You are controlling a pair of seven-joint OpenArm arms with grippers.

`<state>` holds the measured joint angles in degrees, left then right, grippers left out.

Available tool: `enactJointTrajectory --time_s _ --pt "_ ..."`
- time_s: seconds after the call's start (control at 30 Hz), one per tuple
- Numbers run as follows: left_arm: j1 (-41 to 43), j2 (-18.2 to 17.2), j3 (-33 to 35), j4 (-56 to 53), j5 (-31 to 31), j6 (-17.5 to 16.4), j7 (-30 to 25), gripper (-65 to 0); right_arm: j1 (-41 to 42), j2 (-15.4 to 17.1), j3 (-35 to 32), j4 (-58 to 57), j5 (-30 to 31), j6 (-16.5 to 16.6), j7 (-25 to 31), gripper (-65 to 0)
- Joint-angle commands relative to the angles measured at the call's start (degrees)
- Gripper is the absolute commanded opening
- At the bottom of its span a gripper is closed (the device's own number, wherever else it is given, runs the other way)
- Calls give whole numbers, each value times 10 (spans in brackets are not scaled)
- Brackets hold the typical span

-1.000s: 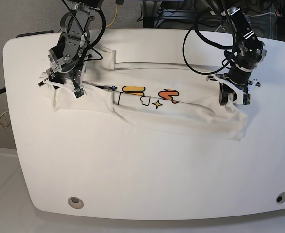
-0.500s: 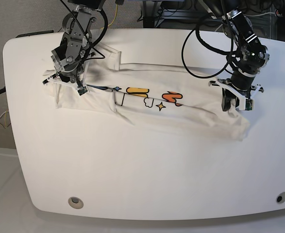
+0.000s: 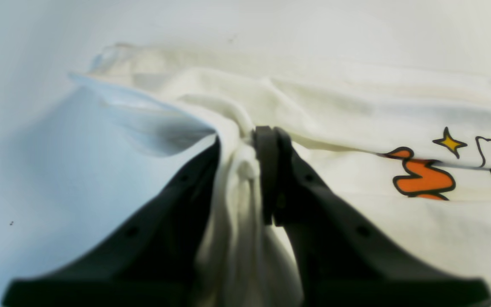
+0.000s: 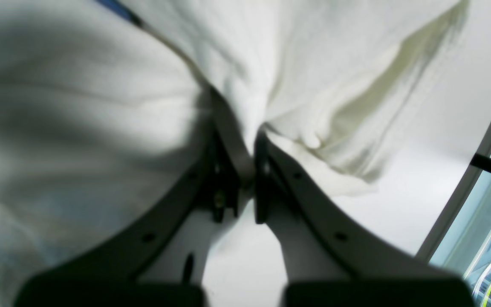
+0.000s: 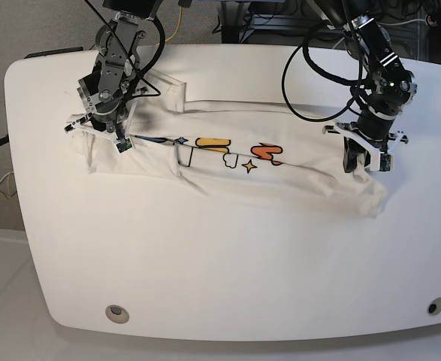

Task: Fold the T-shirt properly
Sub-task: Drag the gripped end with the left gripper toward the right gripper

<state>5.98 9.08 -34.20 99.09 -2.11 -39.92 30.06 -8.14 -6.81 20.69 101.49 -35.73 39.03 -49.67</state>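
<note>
Jaws apparently pinched on T-shirt (image 5: 295,184) edges; white table (image 5: 205,271) beneath.

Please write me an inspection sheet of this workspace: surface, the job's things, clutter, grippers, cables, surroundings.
Surface: white table with rounded corners; two round fittings near its front edge.
Job's things: T-shirt, white with colourful print, lying as a long wrinkled band across the far half of the table, not neatly folded.
Clutter: nothing seen.
Grippers: left gripper shut on a bunched fold of the T-shirt; right gripper shut on the cloth at the other end.
Cables: black cables loop from both arms above the table; a yellow wire hangs behind.
Surroundings: grey wall at the far left; dark equipment behind the table, too unclear to name.
</note>
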Motion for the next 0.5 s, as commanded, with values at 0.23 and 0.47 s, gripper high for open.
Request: enactJointTrajectory --time_s 0.23,0.47 --pt "-39 -1 25 56 -12 -1 45 -627 -1 -1 0 -1 12 10 -1 -650" --pt "-84 -1 26 62 -12 -1 99 -627 -2 -1 0 -1 14 10 -1 -650"
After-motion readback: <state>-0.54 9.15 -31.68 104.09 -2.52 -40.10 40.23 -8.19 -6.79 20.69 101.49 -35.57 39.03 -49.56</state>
